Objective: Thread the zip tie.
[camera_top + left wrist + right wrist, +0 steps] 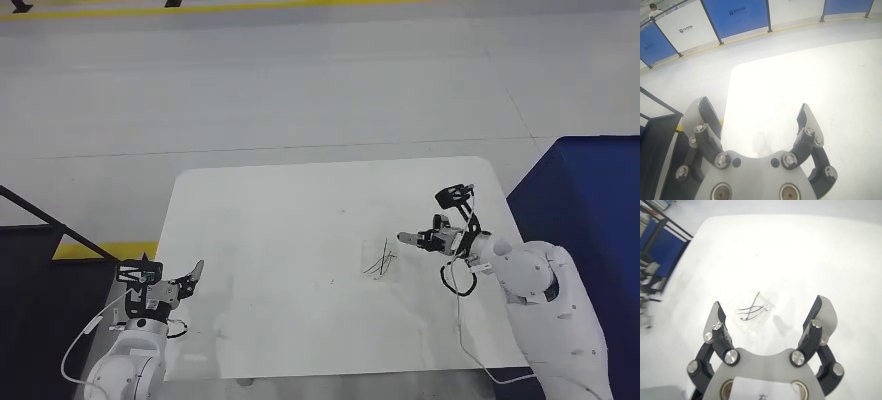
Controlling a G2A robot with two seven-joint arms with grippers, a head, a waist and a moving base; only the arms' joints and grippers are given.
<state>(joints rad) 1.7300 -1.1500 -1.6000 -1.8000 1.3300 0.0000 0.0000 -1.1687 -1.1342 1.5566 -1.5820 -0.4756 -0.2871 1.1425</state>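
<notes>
We see our left pincer (190, 275) spread open and empty at the 8 o'clock edge of the white surface (280, 200). A few thin dark zip ties (380, 262) lie flat just off its middle, toward 3 o'clock. Near them, at their 1 o'clock, our right pincer (405, 238) hovers open, holding nothing.

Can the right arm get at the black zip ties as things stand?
Probably yes: the right pincer is open just beside the thin black plastic zip ties on the white table, nothing between them.
</notes>
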